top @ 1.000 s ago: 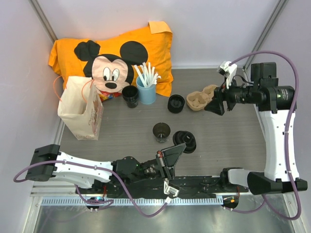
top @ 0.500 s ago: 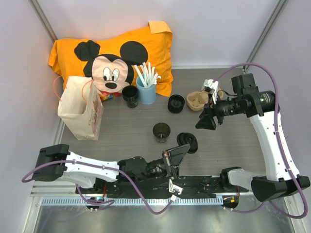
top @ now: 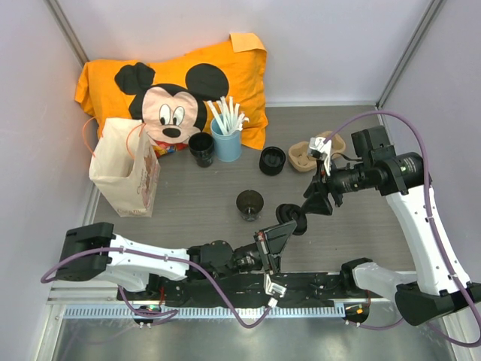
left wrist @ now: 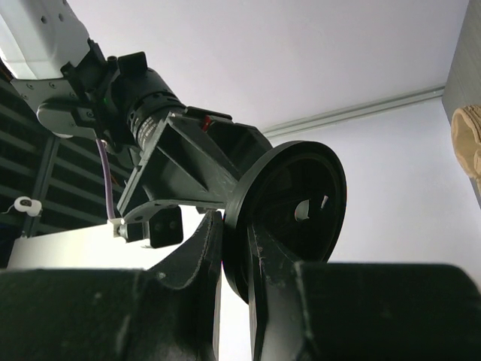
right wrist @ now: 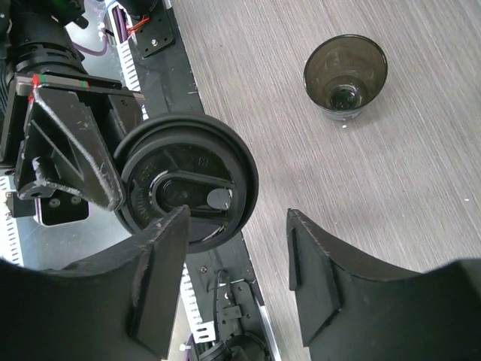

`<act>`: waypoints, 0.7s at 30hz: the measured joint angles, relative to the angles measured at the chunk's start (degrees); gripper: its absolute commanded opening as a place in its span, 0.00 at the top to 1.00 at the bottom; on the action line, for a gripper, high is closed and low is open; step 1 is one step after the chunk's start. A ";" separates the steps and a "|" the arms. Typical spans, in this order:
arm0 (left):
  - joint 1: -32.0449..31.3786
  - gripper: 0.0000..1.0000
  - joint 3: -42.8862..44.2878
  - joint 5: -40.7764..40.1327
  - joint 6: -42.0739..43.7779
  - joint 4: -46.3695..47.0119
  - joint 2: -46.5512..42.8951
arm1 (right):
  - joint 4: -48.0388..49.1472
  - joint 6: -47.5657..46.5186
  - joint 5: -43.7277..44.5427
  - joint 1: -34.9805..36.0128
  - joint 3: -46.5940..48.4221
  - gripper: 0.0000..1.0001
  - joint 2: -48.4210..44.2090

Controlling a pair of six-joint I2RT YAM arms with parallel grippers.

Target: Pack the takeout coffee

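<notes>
A dark translucent cup [top: 249, 203] stands open, with no lid, on the grey table; it also shows in the right wrist view [right wrist: 346, 71]. My left gripper [top: 282, 232] is shut on the rim of a round black lid [top: 293, 216] and holds it on edge above the table, right of the cup. The lid [left wrist: 289, 203] is pinched between my left fingers [left wrist: 203, 256]. My right gripper [top: 312, 204] is open just right of the lid. In the right wrist view the lid [right wrist: 188, 184] lies in front of my open right gripper [right wrist: 237, 218], at its left finger.
A paper bag [top: 124, 169] stands at the left by an orange Mickey pillow [top: 173, 83]. A blue cup of white sticks [top: 226, 139], a black cup [top: 201, 148], a black ring piece [top: 273, 160] and a cardboard cup carrier [top: 312, 153] stand behind.
My right arm has swung down and left from beside the cardboard carrier to the lid. My left gripper has carried the lid a little to the right and down.
</notes>
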 measured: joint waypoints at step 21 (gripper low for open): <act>0.04 1.00 2.54 0.61 0.24 0.44 1.44 | 0.04 -1.18 1.03 2.12 -1.44 0.79 1.33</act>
